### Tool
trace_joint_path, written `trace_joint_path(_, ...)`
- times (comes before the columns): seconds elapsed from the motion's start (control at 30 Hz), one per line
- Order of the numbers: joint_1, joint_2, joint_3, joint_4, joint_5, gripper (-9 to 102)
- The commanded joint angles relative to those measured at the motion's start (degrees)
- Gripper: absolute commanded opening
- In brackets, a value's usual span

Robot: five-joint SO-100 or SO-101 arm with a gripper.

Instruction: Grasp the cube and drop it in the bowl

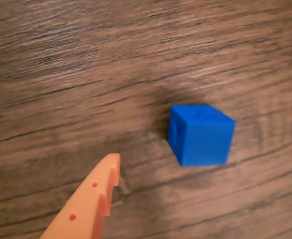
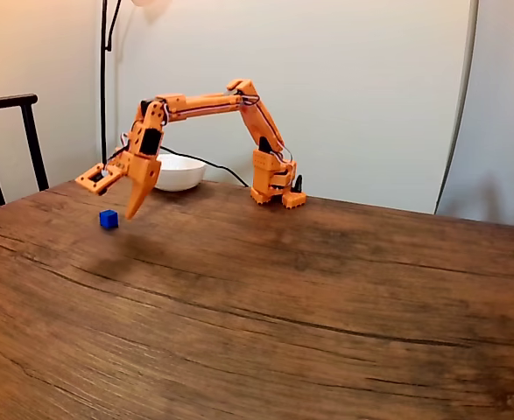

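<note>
Cube (image 1: 200, 134), glossy blue plastic, sits on grained wood beneath the released pincer (image 2: 109, 194).

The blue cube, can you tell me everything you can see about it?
The cube is small, bright blue and solid-looking, like matte plastic, with sharp edges and a faint mark on one face. It sits flat on the wooden table, casting a soft shadow. Nothing grips it: the open orange gripper hangs just above and beside it. The white bowl stands further back.

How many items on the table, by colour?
Blue: 1, the cube
White: 1, the bowl
Orange: 1, the arm, jaws open above the cube
Total: 3
</note>
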Motion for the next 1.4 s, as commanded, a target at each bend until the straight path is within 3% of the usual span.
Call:
trace_joint_path(0.0, -0.44, -0.53, -3.6, 0.0, 0.18, 49)
trace_joint_path(0.4, -0.44, -1.67, -3.34, -0.53, 0.18, 49)
trace_joint_path(0.6, 0.0, -1.67, -3.25, -0.7, 0.0, 38)
trace_joint_path(1.37, -0.88, -8.53, -5.45, -2.11, -0.44, 37)
